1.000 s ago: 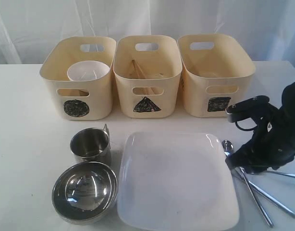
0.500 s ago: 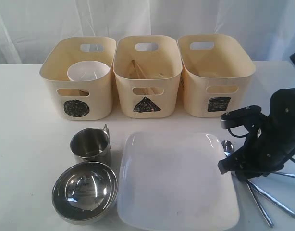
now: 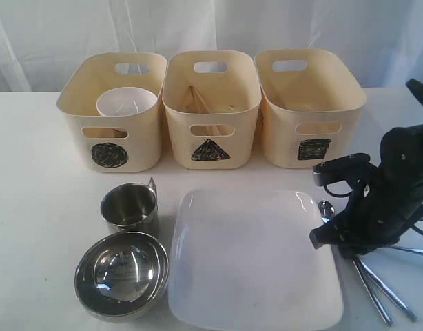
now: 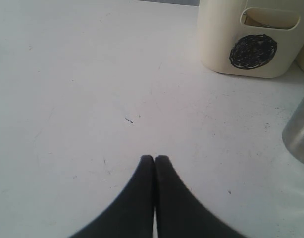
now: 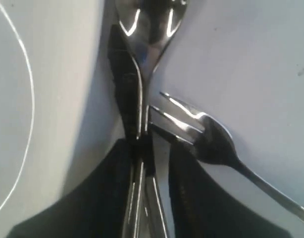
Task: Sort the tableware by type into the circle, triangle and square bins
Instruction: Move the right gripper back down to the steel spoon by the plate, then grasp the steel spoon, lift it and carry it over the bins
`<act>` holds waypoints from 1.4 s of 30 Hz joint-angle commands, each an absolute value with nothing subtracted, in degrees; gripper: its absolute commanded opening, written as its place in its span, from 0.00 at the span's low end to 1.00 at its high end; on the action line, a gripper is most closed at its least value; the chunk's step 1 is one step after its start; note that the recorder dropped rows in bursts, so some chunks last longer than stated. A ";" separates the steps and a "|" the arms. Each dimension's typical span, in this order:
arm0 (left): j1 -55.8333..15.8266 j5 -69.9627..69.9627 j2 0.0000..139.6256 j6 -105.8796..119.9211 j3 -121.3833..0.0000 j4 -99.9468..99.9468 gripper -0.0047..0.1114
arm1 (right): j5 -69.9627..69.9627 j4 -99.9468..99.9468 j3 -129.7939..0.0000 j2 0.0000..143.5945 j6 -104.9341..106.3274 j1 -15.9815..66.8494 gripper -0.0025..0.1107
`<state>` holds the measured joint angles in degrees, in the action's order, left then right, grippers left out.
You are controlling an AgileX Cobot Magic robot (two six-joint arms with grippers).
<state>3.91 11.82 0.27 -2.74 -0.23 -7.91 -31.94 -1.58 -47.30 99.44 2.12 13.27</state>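
Observation:
My right gripper (image 3: pixel 332 238) is down over the steel cutlery (image 3: pixel 377 286), just right of the large white square plate (image 3: pixel 253 255). In the right wrist view it (image 5: pixel 151 141) is open and straddles the spoon (image 5: pixel 149 25) handle, with a gap on one side. A fork (image 5: pixel 191 126) lies across one finger. A steel mug (image 3: pixel 130 207) and a steel bowl (image 3: pixel 122 274) stand left of the plate. The small white bowl (image 3: pixel 126 102) sits in the circle bin (image 3: pixel 111 141). Chopsticks (image 3: pixel 198 100) are in the triangle bin (image 3: pixel 210 138). My left gripper (image 4: pixel 155 159) is shut and empty above bare table.
The square bin (image 3: pixel 311 131) stands at the back right, behind my right arm. In the left wrist view the circle bin (image 4: pixel 221 44) and the mug (image 4: pixel 299 134) are off to one side. White curtains hang behind the table.
My right gripper has sunk and shifted left towards the plate's edge, settling around the cutlery handles. The handles have shifted slightly. Everything else is still.

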 commanded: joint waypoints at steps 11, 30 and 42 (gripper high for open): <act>3.86 11.61 0.00 -2.70 0.00 -8.10 0.04 | -32.81 -1.68 -47.53 98.77 2.73 12.96 0.03; 3.86 11.61 0.00 -2.70 0.00 -8.10 0.04 | -37.61 -1.30 -49.98 85.76 2.73 12.96 0.02; 3.86 11.61 0.00 -2.70 0.00 -8.10 0.04 | -31.03 24.93 -62.72 81.57 22.05 13.76 0.02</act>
